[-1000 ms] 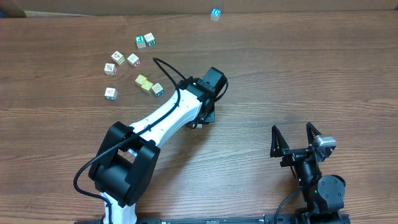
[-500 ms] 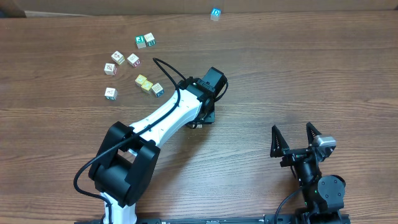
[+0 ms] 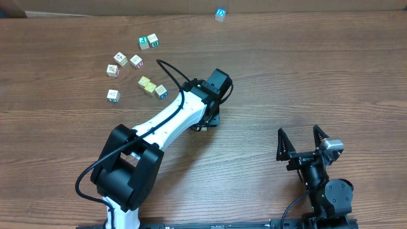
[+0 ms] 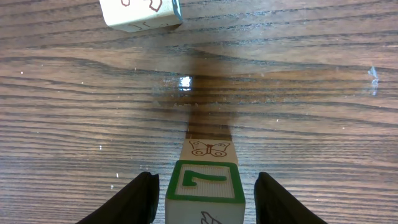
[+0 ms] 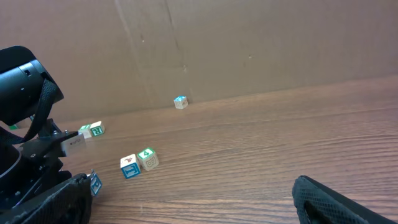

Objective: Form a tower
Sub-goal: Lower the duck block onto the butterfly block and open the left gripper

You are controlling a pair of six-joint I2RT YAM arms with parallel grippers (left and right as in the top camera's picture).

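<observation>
In the left wrist view my left gripper (image 4: 205, 182) stands open around a cream cube with a green-framed top face (image 4: 205, 182). There is a gap between the cube and each black finger. A butterfly-printed face (image 4: 209, 149) shows just beyond that cube. From overhead the left wrist (image 3: 212, 89) hides both the jaws and this cube. A single cube, with blue print on its top, stands far off at the table's back edge and is also seen small in the right wrist view (image 5: 180, 102). My right gripper (image 3: 297, 133) is open and empty near the front right.
Several loose cubes (image 3: 137, 61) lie scattered at the back left, two yellow ones (image 3: 147, 84) among them. Another cream cube (image 4: 140, 14) lies ahead of the left gripper. A brown cardboard wall (image 5: 249, 43) backs the table.
</observation>
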